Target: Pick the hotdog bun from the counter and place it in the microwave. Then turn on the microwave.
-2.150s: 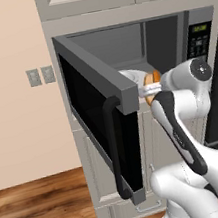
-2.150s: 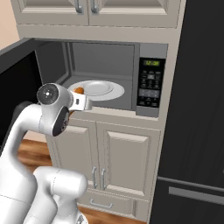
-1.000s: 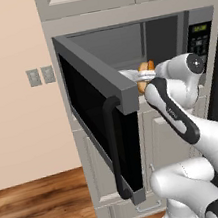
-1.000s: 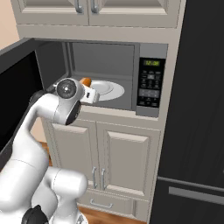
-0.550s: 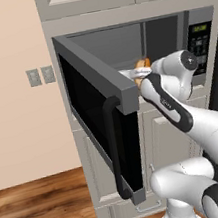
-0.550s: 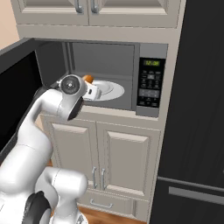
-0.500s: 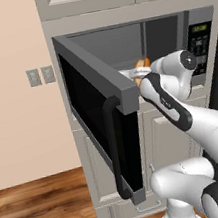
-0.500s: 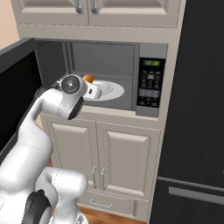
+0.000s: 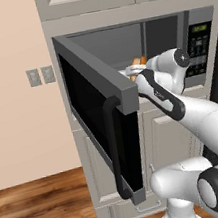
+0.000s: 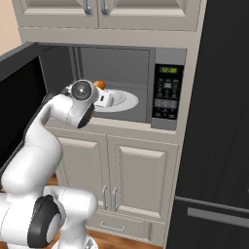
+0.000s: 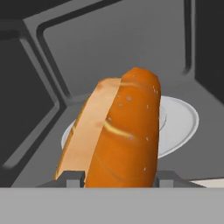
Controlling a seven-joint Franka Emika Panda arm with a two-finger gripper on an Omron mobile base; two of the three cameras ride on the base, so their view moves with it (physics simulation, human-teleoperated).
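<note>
Microwave (image 10: 165, 104) door open; white turntable plate (image 11: 179, 120) lies bare inside. Hotdog bun (image 11: 113, 135), tan-orange with a paler split side and small specks, is clamped between the jaws of the gripper (image 11: 118, 178), held above the plate within the cavity.

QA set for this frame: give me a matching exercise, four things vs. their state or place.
Things:
1. bun
2. microwave door
3. plate
4. keypad display

States:
a. lit green
b. swung open
c. lying inside the microwave
d. held in the gripper

Pairs: 1-d, 2-b, 3-c, 4-a
</note>
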